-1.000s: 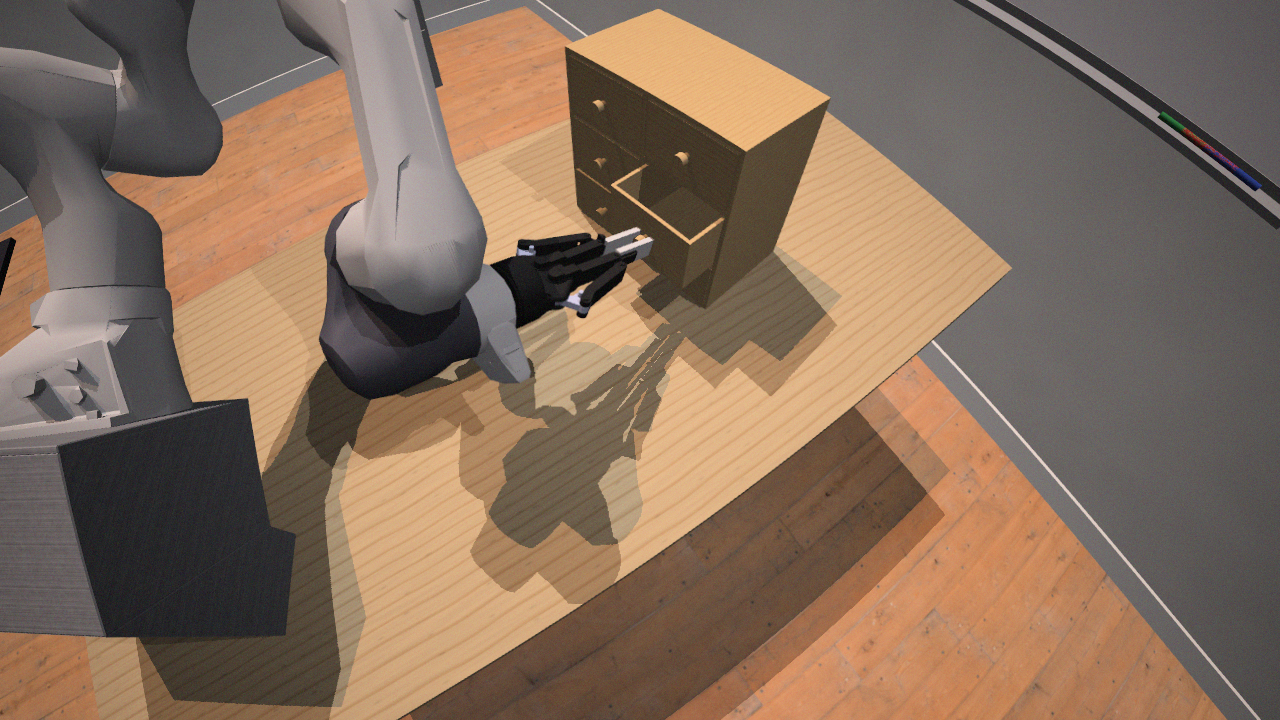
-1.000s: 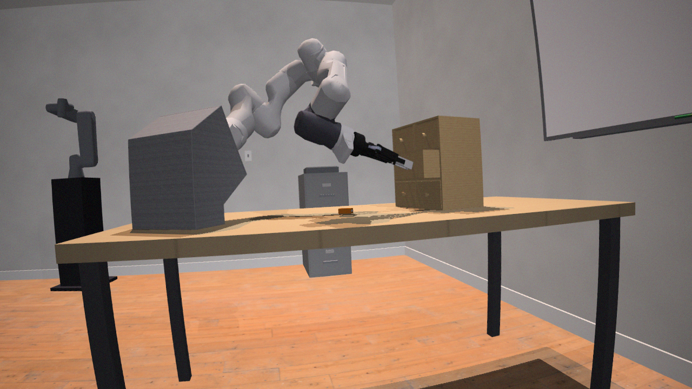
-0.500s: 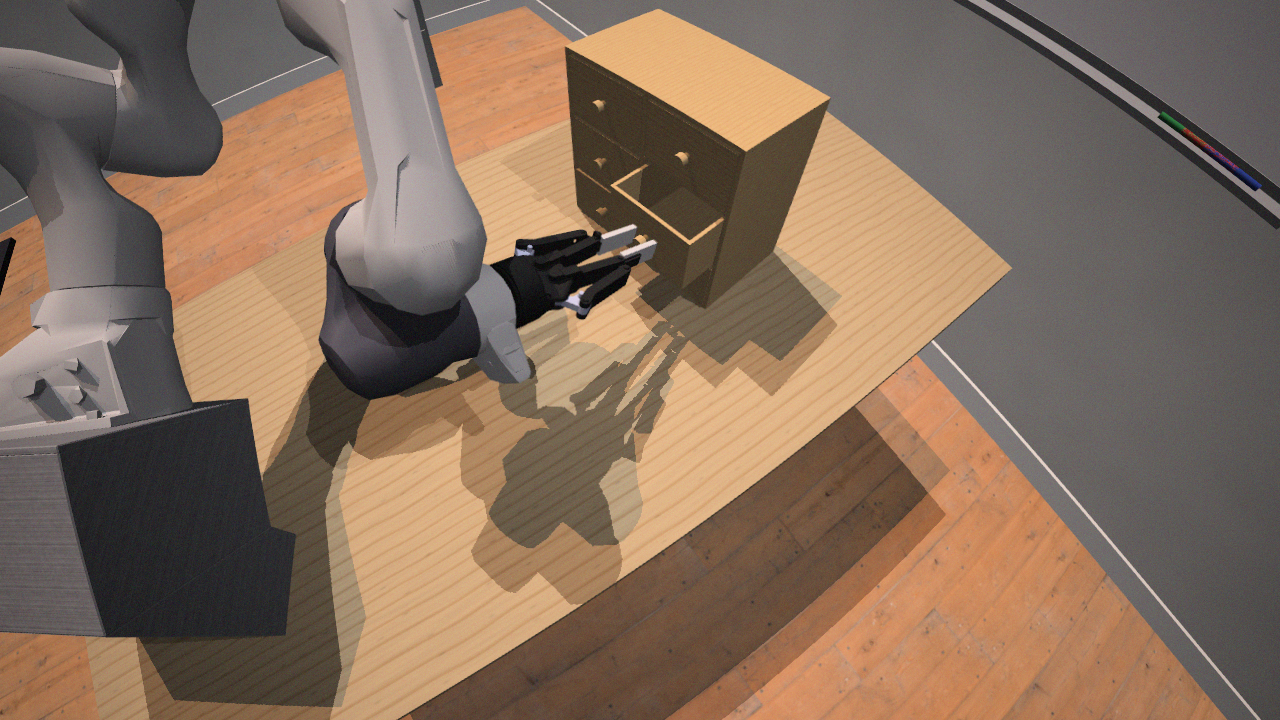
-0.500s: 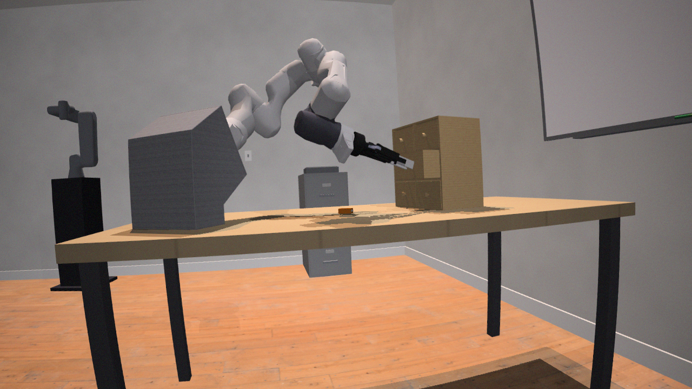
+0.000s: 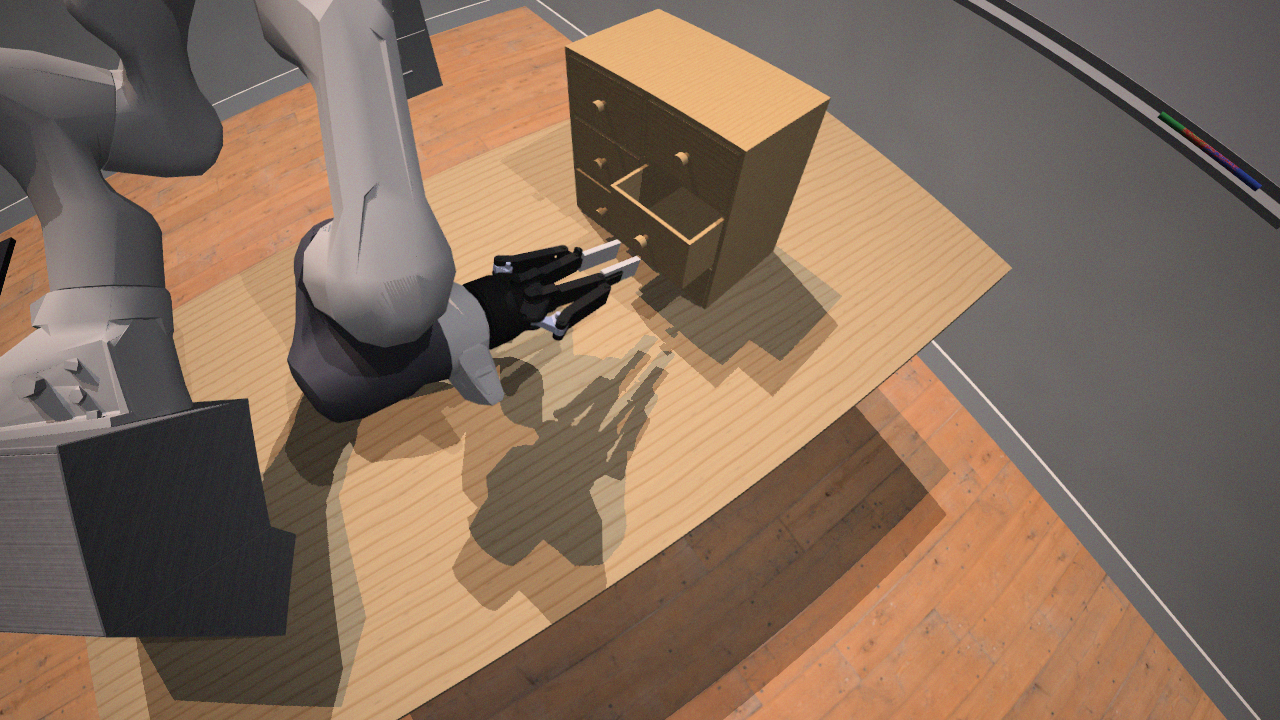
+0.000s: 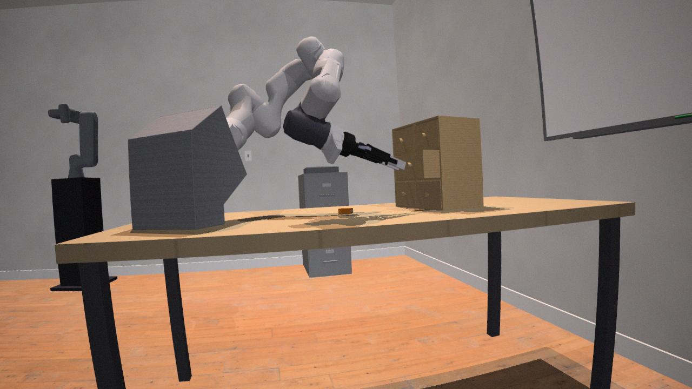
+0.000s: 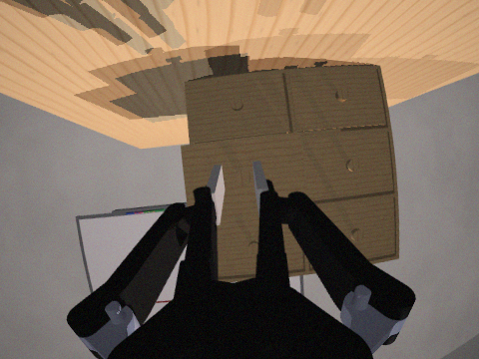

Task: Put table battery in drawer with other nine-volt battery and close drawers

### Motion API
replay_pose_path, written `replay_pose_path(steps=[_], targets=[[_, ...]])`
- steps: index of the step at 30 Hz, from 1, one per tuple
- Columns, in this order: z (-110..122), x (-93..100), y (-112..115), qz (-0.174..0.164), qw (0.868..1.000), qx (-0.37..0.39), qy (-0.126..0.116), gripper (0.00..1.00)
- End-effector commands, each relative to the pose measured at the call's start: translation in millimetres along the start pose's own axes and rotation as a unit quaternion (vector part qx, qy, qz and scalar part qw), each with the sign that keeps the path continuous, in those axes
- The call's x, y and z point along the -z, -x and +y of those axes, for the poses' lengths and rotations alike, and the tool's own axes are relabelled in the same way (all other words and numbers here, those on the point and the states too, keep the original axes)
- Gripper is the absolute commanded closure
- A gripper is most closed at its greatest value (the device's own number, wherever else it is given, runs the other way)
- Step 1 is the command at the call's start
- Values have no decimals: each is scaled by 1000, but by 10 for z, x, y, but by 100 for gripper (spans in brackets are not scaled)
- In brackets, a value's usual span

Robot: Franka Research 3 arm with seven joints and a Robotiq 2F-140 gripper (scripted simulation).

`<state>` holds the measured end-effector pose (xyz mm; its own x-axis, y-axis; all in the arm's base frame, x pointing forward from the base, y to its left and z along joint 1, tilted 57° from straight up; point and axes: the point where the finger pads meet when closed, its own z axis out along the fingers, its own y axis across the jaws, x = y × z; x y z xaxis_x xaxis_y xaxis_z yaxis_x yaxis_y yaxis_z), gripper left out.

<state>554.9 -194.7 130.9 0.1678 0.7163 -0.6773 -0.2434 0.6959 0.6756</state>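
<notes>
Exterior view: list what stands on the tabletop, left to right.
Grey faceted pedestal block, small orange battery, light wooden chest of drawers.

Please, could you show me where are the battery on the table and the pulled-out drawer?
battery [image 6: 345, 210]: exterior view, its orange side.
pulled-out drawer [image 5: 664, 245] [image 6: 431, 163] [image 7: 239, 154]: top and wrist views, front panel; exterior view, side wall.
</notes>
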Motion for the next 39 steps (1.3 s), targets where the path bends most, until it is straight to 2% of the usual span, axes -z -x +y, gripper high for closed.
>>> replay_pose_path(steps=[1, 11, 19, 22, 39], targets=[[39, 125, -31, -3, 1000, 10, 6, 80], [37, 202, -42, -3, 1000, 10, 6, 80], [33, 589, -32, -3, 1000, 10, 6, 80], [32, 679, -30, -3, 1000, 10, 6, 80], [32, 723, -18, 10, 1000, 10, 7, 80]])
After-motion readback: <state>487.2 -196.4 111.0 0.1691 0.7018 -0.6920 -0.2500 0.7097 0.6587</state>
